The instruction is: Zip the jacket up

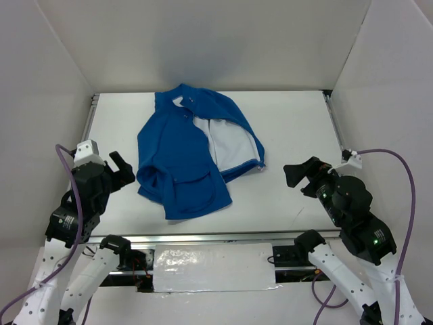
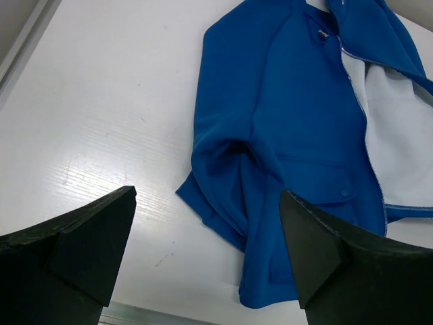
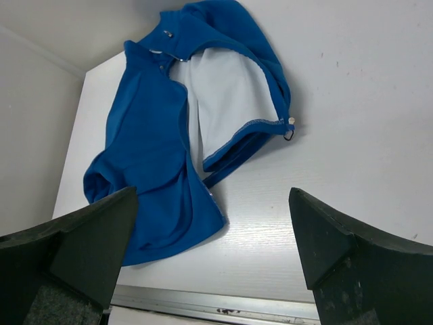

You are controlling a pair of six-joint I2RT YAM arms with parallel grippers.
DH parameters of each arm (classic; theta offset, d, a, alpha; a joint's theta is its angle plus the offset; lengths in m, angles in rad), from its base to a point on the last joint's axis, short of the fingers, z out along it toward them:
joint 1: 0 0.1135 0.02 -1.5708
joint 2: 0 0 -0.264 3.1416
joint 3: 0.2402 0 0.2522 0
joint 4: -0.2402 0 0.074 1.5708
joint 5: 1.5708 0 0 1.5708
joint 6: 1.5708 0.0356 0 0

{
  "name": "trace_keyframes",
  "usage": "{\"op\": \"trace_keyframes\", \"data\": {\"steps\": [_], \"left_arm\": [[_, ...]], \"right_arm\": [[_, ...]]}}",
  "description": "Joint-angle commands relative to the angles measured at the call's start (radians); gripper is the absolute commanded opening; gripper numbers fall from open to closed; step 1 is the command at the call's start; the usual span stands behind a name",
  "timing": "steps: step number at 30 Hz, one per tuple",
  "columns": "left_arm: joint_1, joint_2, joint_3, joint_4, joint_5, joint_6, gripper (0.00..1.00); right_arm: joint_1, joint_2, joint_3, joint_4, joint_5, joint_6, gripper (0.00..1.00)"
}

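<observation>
On white desk point(image 1: 298, 128), royal-blue fabric jacket point(image 1: 176, 156) lies unzipped; left pincer point(image 1: 124, 169) & right pincer point(image 1: 298, 179) spread wide, empty; nil done.

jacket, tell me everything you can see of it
The jacket is small, royal blue, of soft smooth fabric with a white lining. It lies on the white table, collar toward the far edge, hem toward the near edge. It is unzipped: one front panel is folded back, showing the lining, with the zipper pull at its lower corner. The other panel bears a buttoned pocket; a sleeve is bunched beside it. Only the table touches it.
</observation>
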Motion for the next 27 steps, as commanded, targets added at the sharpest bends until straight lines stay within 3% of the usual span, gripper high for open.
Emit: {"op": "trace_keyframes", "data": {"steps": [1,13,16,20,24,27], "left_arm": [[-0.004,0.003,0.025,0.025,0.001,0.003,0.99],[-0.004,0.023,0.018,0.038,0.032,0.008,0.99],[-0.004,0.034,0.018,0.045,0.056,0.016,0.99],[-0.004,0.051,0.018,0.049,0.068,0.02,0.99],[-0.004,0.049,0.011,0.052,0.078,0.023,0.99],[-0.007,0.051,0.005,0.063,0.098,0.032,1.0]], "right_arm": [[0.007,-0.011,0.01,-0.001,0.025,0.005,1.0],[0.004,-0.017,-0.012,0.037,-0.023,-0.038,1.0],[0.007,0.007,-0.047,0.102,-0.222,-0.101,1.0],[0.008,0.131,-0.149,0.261,-0.599,-0.098,1.0],[0.033,0.324,-0.246,0.442,-0.676,-0.055,0.99],[0.064,0.484,-0.248,0.596,-0.651,-0.04,0.96]]}}
